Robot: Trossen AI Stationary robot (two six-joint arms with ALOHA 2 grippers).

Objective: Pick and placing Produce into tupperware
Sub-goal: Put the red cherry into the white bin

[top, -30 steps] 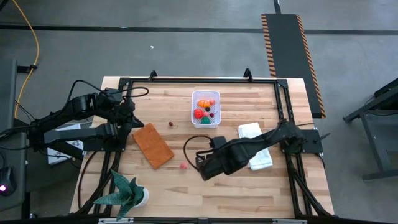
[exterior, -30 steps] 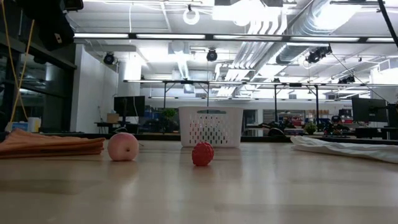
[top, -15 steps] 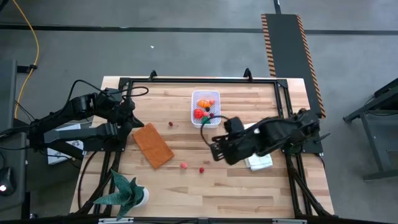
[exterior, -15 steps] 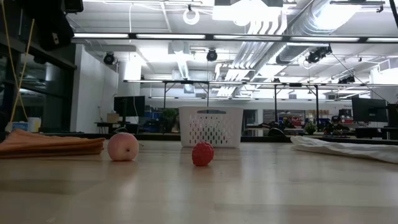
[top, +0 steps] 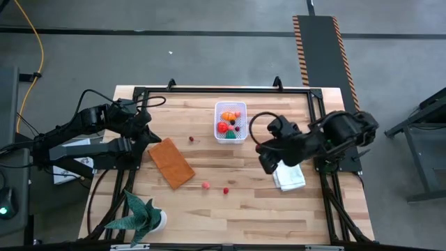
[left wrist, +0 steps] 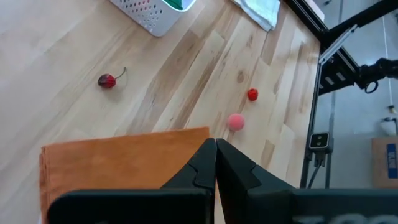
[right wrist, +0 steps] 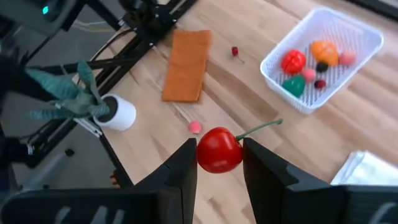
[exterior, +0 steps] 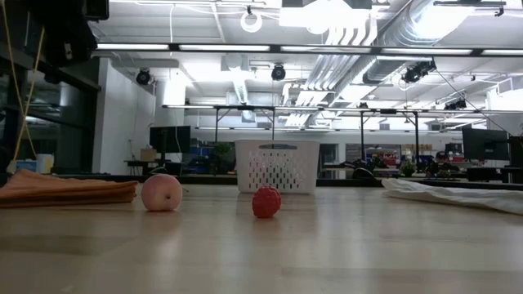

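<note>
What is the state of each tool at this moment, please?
Left tool: closed, empty, above the orange cloth.
Right tool: closed on a red cherry, raised above the table.

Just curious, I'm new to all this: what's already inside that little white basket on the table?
The basket holds a red tomato-like ball, an orange piece, a green piece, and small pink and dark berries. Anything lying beneath these pieces is covered.

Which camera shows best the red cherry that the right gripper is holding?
The right wrist view: the cherry fills the middle, pinched between the right gripper fingers, stem out. The high view hides it under the arm; the low and left wrist views miss it.
</note>
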